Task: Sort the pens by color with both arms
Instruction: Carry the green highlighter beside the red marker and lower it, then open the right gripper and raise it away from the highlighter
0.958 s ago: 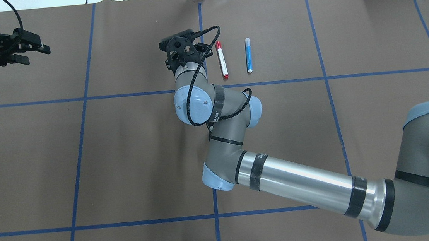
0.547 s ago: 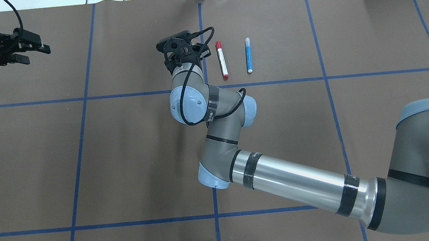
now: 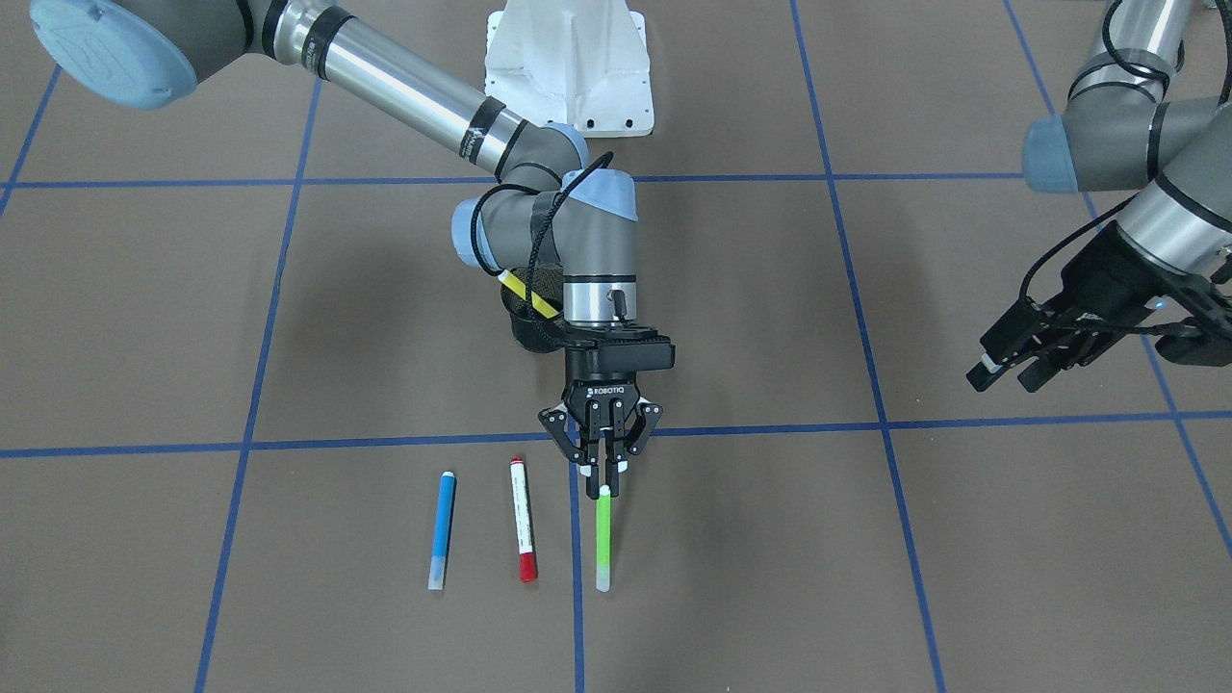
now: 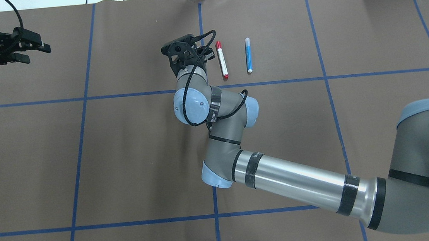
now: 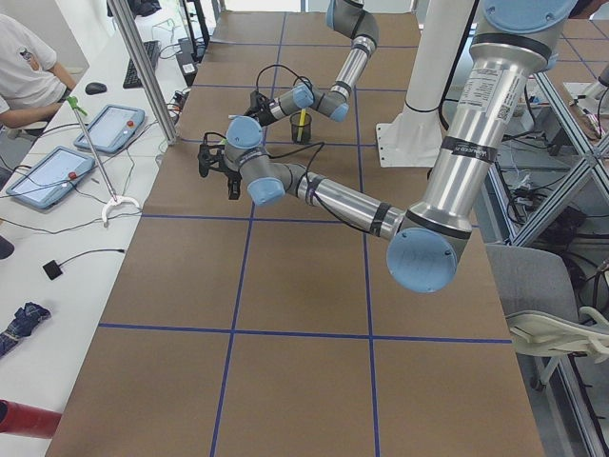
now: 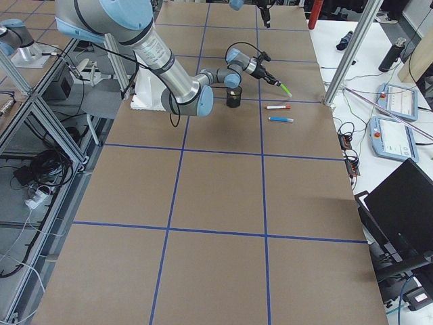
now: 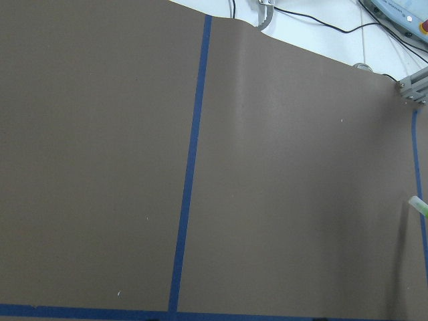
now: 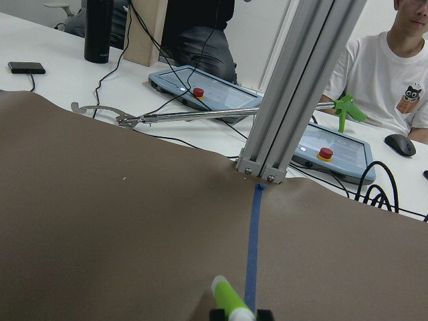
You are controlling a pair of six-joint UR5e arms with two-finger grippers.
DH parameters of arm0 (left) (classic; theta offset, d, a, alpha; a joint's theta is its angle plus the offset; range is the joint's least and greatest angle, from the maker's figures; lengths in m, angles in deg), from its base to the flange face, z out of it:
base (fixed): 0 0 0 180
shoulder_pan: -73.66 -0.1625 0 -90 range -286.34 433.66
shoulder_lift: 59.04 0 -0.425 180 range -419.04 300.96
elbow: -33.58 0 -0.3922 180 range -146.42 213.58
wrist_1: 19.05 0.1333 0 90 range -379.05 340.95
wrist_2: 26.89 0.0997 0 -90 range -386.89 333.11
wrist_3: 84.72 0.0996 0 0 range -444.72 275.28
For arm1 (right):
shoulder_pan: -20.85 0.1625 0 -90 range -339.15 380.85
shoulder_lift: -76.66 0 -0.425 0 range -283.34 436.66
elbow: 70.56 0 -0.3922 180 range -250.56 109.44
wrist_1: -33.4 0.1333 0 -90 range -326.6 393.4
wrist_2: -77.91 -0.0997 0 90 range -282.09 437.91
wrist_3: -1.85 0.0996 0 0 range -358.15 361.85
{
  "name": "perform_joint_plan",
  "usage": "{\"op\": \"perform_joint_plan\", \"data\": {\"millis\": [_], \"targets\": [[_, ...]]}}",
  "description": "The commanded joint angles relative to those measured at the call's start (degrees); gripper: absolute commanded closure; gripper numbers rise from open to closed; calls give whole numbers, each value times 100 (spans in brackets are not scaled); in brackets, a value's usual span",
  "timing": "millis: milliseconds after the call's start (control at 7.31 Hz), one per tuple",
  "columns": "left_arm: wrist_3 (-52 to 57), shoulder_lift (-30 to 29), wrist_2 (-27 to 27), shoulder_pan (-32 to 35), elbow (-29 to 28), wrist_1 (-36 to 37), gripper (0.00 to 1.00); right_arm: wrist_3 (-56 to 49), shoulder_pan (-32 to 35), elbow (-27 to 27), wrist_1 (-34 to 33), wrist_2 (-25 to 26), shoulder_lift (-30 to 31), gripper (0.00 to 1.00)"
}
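My right gripper (image 3: 603,481) is shut on one end of the green pen (image 3: 603,539). The pen slants off the table, pointing away from the robot's base, and shows as the green pen (image 8: 231,304) in the right wrist view. Left of it in the front view, the red-capped white pen (image 3: 523,520) and the blue pen (image 3: 441,529) lie side by side on the brown mat. A yellow pen (image 3: 529,294) stands in the black mesh cup (image 5: 302,129), behind the right wrist. My left gripper (image 3: 1006,373) hangs open and holds nothing, far off to the side.
The white pedestal base (image 3: 568,58) sits at the robot's edge of the table. Blue tape lines (image 3: 577,433) divide the mat into squares. An aluminium post (image 8: 301,87) stands at the far edge, with tablets and seated people beyond it.
The right wrist swayed slightly left and then back right over the same spot. The red and blue pens and the left gripper have not moved.
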Motion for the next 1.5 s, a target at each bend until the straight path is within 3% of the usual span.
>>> {"op": "perform_joint_plan", "data": {"millis": [0, 274, 547, 684, 821, 958, 1095, 1368], "targets": [[-7, -4, -9, 0, 16, 9, 19, 52, 13, -352, -17, -132, 138, 0], [-85, -13, -9, 0, 51, 44, 19, 35, 100, -678, -18, -440, 341, 0], [-506, -180, 35, -9, 235, 279, 19, 61, 590, -1745, -524, -1770, 829, 0], [-534, -276, 44, -9, 567, 856, 16, 70, 880, -2413, -545, -2246, 1399, 0], [-621, -564, 79, -61, 961, 1792, 15, 87, 1327, -2933, -536, -3139, 1979, 0], [-857, -854, 401, -418, 1322, 2602, 12, 79, 1731, -3417, -528, -3922, 2576, 0], [-1007, -970, 1239, -1048, 1743, 3280, 11, 78, 2179, -3518, -519, -4817, 2965, 0], [-1743, -1993, 2735, -2349, 1810, 4930, 8, -9, 2935, -3493, -519, -6287, 3538, 0]]}}
